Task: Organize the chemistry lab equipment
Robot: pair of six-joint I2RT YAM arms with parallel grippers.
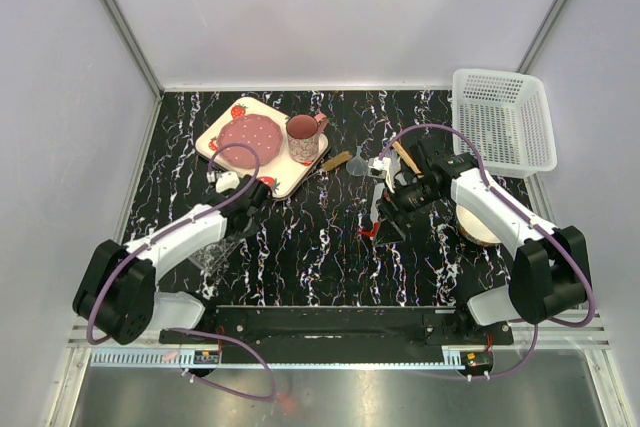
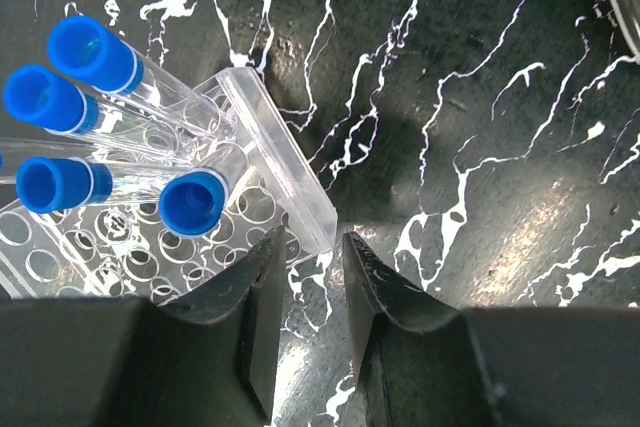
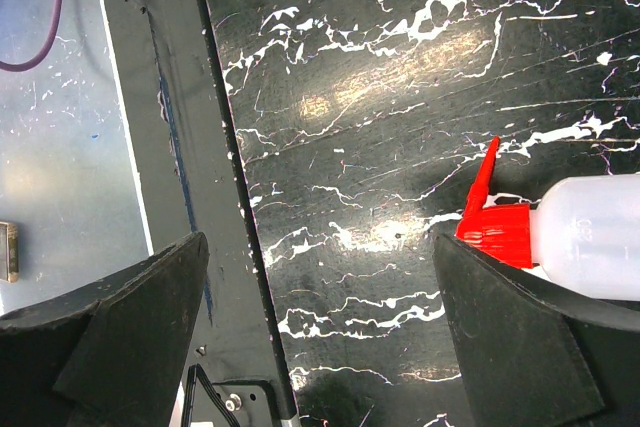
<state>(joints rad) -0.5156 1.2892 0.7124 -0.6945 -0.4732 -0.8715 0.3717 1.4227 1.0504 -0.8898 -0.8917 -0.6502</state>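
Note:
The clear tube rack (image 2: 285, 172) lies at the left of the left wrist view, holding several blue-capped tubes (image 2: 190, 201) that lean at an angle. My left gripper (image 2: 313, 237) hovers just past the rack's corner; its jaws stand a narrow gap apart with only table between them. From above, the rack (image 1: 213, 253) sits under the left arm. The red-capped squeeze bottle (image 3: 590, 235) lies on its side, nozzle up-frame, beside the right finger of my wide-open right gripper (image 3: 322, 242). A clear funnel (image 1: 358, 163) and wooden-handled tools (image 1: 336, 160) lie mid-table.
The strawberry-print tray (image 1: 225, 125) with a pink plate and mug (image 1: 302, 138) stands at the back left, close to the left gripper (image 1: 243, 193). A white basket (image 1: 505, 119) sits at the back right. A cream bowl (image 1: 478, 229) is partly hidden under the right arm.

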